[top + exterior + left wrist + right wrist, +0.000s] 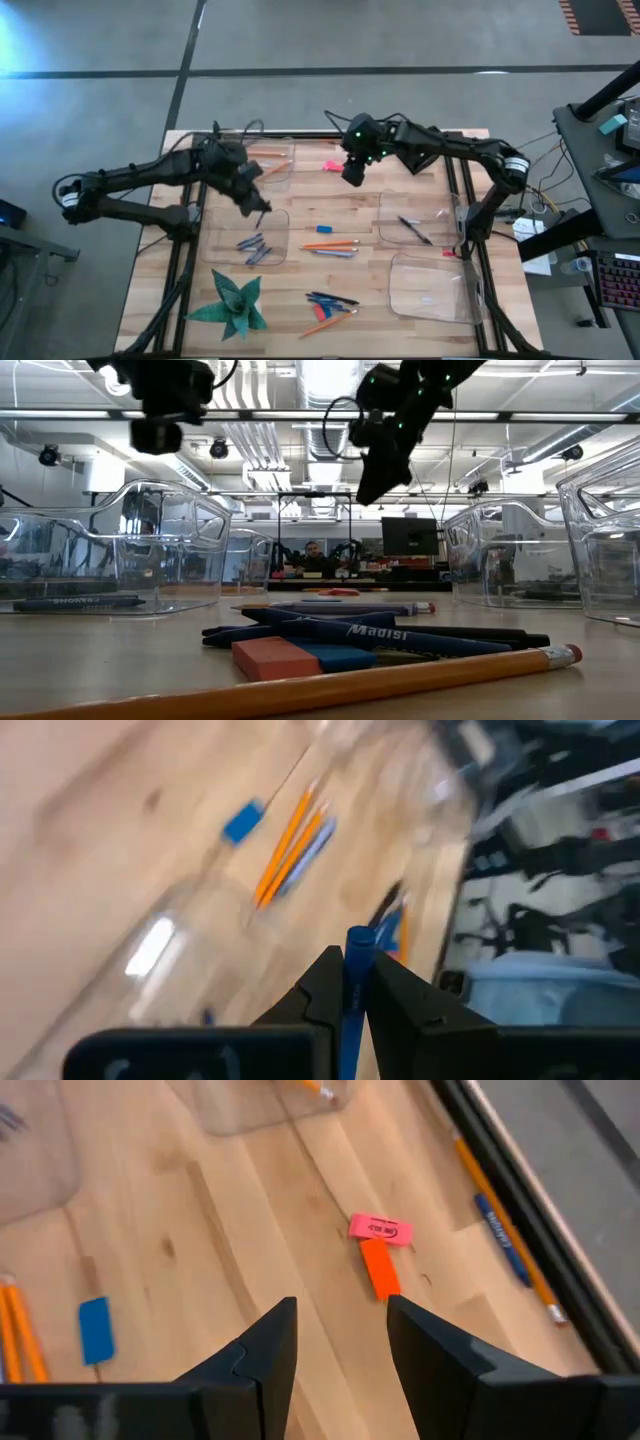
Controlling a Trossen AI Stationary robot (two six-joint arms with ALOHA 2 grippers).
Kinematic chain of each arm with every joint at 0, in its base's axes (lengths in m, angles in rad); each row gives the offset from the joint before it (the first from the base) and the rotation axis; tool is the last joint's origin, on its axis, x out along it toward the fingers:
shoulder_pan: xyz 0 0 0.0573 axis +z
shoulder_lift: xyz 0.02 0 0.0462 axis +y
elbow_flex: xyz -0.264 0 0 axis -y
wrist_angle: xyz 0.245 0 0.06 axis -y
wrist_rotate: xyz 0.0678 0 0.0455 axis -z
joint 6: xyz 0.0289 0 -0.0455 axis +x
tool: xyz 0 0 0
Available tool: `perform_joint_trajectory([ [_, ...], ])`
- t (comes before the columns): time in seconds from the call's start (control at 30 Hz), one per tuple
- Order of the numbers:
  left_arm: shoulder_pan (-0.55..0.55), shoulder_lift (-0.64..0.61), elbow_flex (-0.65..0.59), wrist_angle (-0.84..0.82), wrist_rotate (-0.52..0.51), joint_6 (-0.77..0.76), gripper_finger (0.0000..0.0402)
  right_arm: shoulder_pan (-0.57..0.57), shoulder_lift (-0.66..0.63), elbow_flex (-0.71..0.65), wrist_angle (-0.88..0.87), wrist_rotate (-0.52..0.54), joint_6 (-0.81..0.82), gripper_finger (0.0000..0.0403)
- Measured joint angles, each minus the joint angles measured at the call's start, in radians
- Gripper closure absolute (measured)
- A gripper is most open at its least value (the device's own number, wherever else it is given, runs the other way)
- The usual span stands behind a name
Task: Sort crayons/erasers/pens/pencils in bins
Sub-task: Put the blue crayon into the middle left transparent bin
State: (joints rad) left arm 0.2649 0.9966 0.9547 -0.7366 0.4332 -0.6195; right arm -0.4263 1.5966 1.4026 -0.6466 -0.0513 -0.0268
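Wooden table [370,250] first: four clear bins sit on it, one at the back left [272,160], one mid left [255,238], one mid right [418,218] and one front right [430,288]. The mid-left bin has a few blue-grey crayons [253,247] in it, the mid-right one holds a dark pen [415,231], and the back-left one has a pencil [268,152]. A green paper star [235,303] sits at the front left.

The left gripper [350,982] hangs over the mid-left bin, fingers clamped tight on a blue crayon [354,995] that sticks out past the tips. The right gripper [340,1342] hovers over the back middle of the table with its fingers apart and nothing between them, above a pink eraser [380,1230] and an orange-red eraser [379,1268] that touch each other. Loose pencils [330,244], a blue eraser [315,229] and a pile of pens [332,299] lie mid table.
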Motion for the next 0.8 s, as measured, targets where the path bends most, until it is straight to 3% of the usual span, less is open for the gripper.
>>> perform_joint_trajectory([
  [0.13,-0.07,0.004,-0.02,-0.078,-0.117,-0.081,0.0388,0.0,0.073,-0.02,0.071,0.002,0.001,0.0259],
  [0.43,-0.149,0.031,-0.104,-0.118,-0.203,-0.172,0.0388,0.0,0.25,-0.018,0.14,0.003,0.08,0.0246],
  [0.67,-0.184,0.071,-0.208,-0.12,-0.209,-0.213,0.0388,0.0,0.283,-0.017,0.184,0.007,0.079,0.0238],
  [0.8,-0.184,0.097,-0.241,-0.119,-0.265,-0.213,0.0388,-0.002,0.283,-0.016,0.235,0.031,0.05,0.0236],
])
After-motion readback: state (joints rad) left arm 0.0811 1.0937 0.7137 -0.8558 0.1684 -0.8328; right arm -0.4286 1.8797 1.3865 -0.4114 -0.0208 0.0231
